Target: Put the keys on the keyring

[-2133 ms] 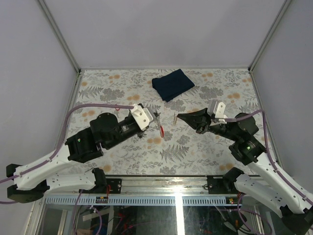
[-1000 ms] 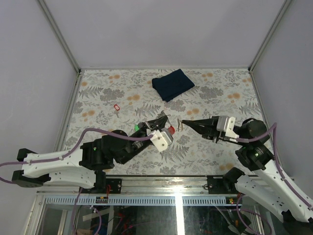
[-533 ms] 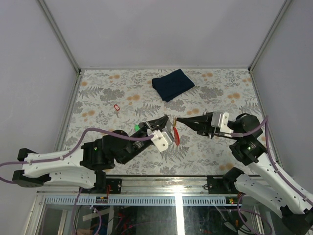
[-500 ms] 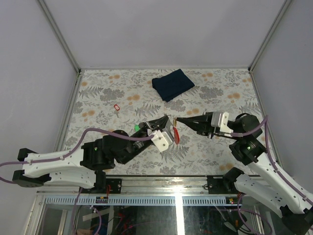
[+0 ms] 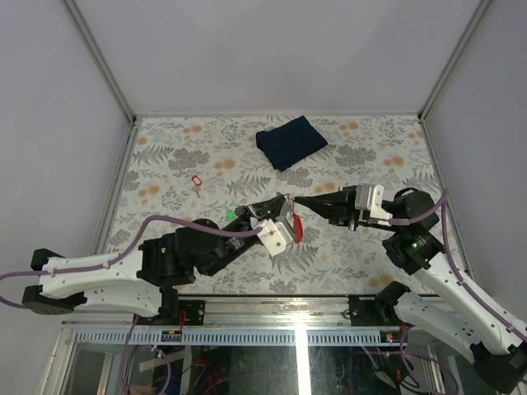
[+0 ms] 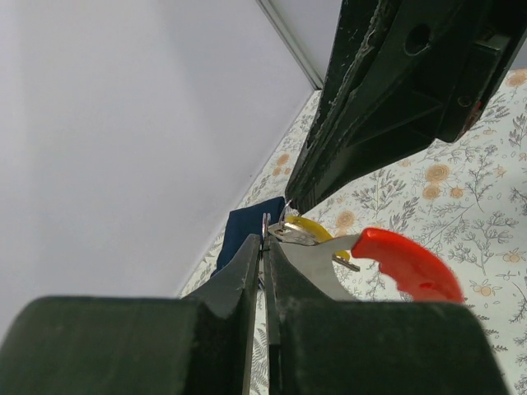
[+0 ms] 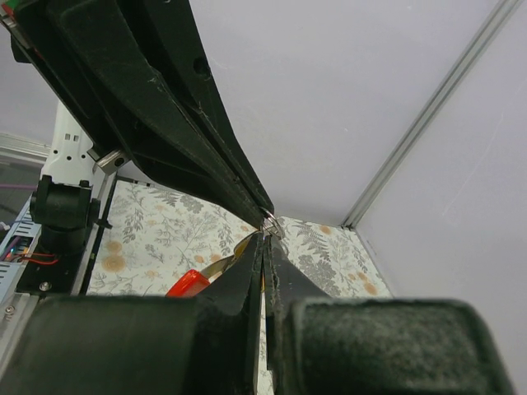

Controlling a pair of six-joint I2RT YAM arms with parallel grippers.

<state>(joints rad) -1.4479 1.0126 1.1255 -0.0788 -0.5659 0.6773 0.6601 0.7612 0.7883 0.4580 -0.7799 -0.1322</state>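
Keyring [image 6: 265, 222], red tag [image 6: 408, 265] dangling: pinched by clenched left end effector [image 6: 264, 248]; clenched right end effector [image 7: 263, 243] opposite, tip-to-tip; yellow key [image 6: 311, 226] at junction.

Keyring loop [image 6: 265, 223] mostly hidden between left fingers [image 6: 235, 281], yellow key head [image 6: 314, 227] half covered at frame centre, red tag [image 7: 188, 284] lower left cut off by blurred right finger [image 7: 237, 290]

right hand [image 5: 297, 199] edged leftward, tips now meeting left hand [image 5: 283, 199] at keyring [image 6: 407, 262]
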